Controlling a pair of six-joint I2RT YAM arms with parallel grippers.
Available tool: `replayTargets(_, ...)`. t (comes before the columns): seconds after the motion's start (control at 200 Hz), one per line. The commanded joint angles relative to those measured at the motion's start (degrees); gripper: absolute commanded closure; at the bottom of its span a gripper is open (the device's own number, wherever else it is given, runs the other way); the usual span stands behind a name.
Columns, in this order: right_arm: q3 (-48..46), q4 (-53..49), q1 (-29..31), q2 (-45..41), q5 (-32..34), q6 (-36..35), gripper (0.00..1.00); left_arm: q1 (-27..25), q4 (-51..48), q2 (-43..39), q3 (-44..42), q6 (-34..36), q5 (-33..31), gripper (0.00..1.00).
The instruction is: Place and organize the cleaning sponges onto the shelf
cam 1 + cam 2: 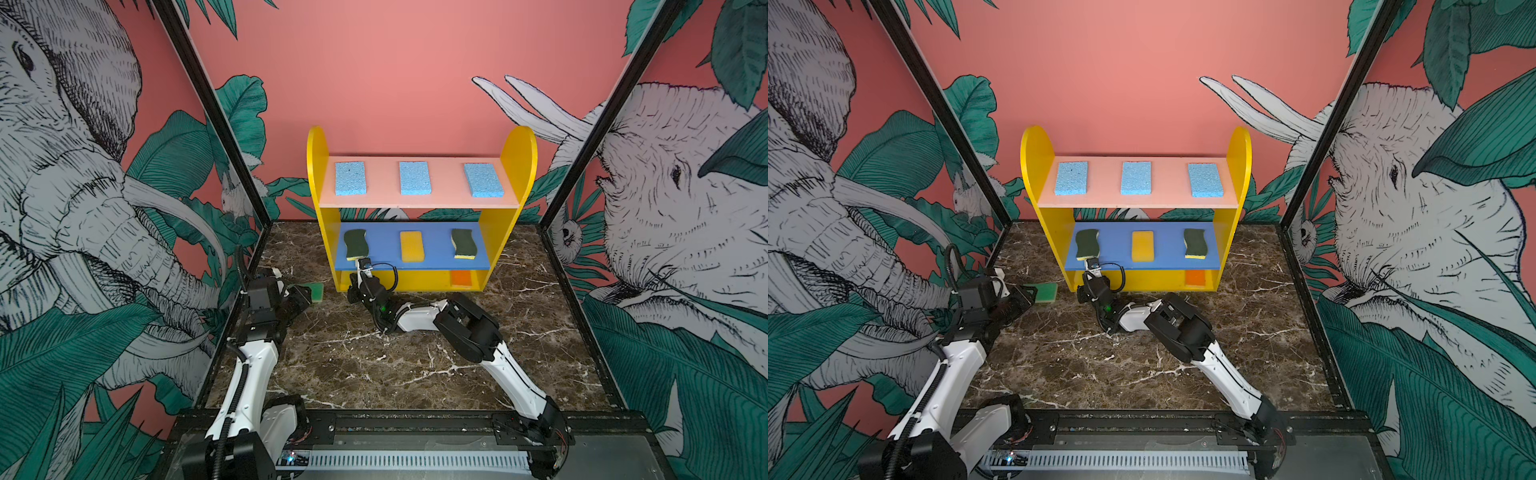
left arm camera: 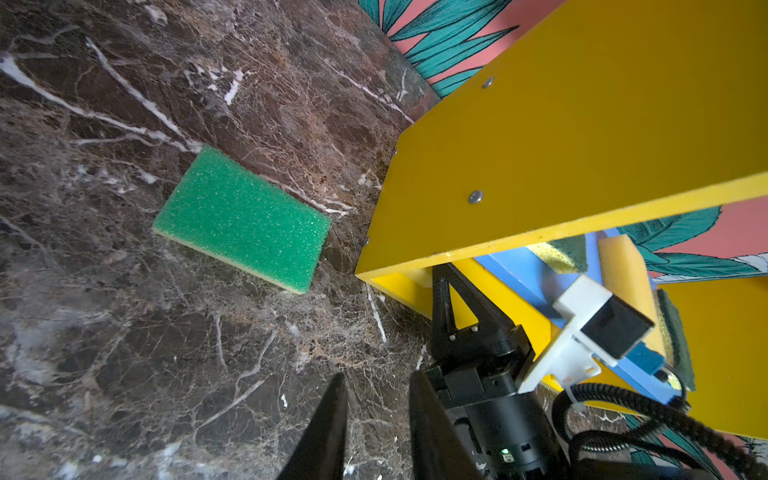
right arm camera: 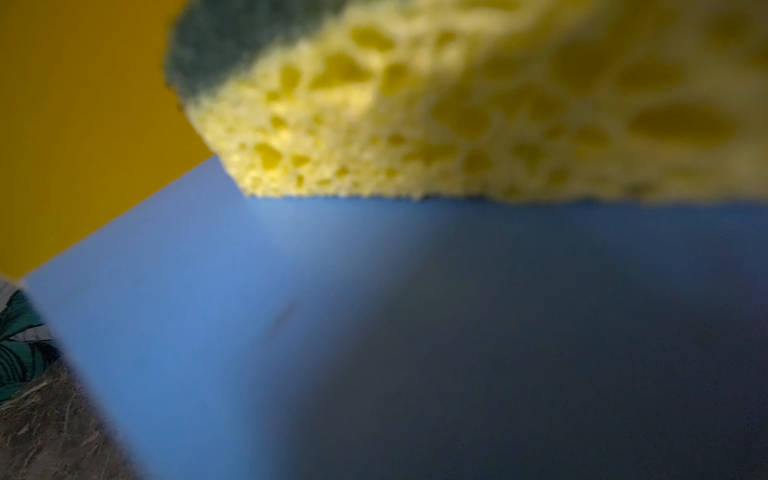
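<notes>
Your left gripper [image 2: 376, 419] is partly open, green sponge [image 2: 243, 218] ahead; your right gripper [image 2: 442, 282] is closed, tips at the shelf's [image 2: 582, 145] base.

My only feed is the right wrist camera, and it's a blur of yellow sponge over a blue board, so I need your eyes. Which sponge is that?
Observer: The wavy dark-green-on-yellow sponge, lying at the left end of the blue middle board of the shelf.
Operator: Where is my gripper itself?
Observer: The right gripper is shut, with its tips below that board's front edge, at the left end of the bottom tier.
Operator: Is anything off the shelf?
Observer: One bright green sponge lies flat on the marble table, just outside the shelf's left side panel.
</notes>
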Motion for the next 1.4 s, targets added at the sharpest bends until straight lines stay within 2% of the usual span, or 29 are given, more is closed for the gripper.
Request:
replayTargets(0.0, 1.2, -5.9, 0.9, 1.2, 3.9, 0.7, 0.98, -0.4, 0.8, -0.4, 0.2, -0.3, -0.7, 0.72)
replayTargets(0.3, 0.8, -9.6, 1.0, 0.5, 7.3, 0.9, 0.99, -0.8, 0.4, -1.0, 0.1, -0.3, -1.0, 0.72)
replayTargets(0.65, -5.8, -8.9, 0.5, -3.6, 8.8, -0.7, 1.0, -1.2, -0.1, -1.5, 0.4, 0.0, -1.1, 0.72)
replayTargets(0.825, -7.4, -5.3, 0.4, -5.0, 5.1, -3.9, 1.0, -1.3, -0.2, -1.7, 0.4, 0.0, -1.4, 0.72)
replayTargets(0.935, -10.6, 3.6, 0.2, -5.8, 1.0, -4.8, 1.0, -1.4, -0.1, -1.8, 0.4, 0.0, -1.6, 0.72)
replayTargets(1.14, -11.7, 10.0, 0.0, -6.1, -2.2, -5.4, 1.0, -1.7, 0.1, -2.2, 0.0, 0.0, -2.0, 0.72)
replayTargets(1.395, -8.1, 9.9, 0.0, -5.2, -3.8, -6.5, 1.0, -2.6, 1.7, -2.3, -1.6, -0.9, -2.7, 0.71)
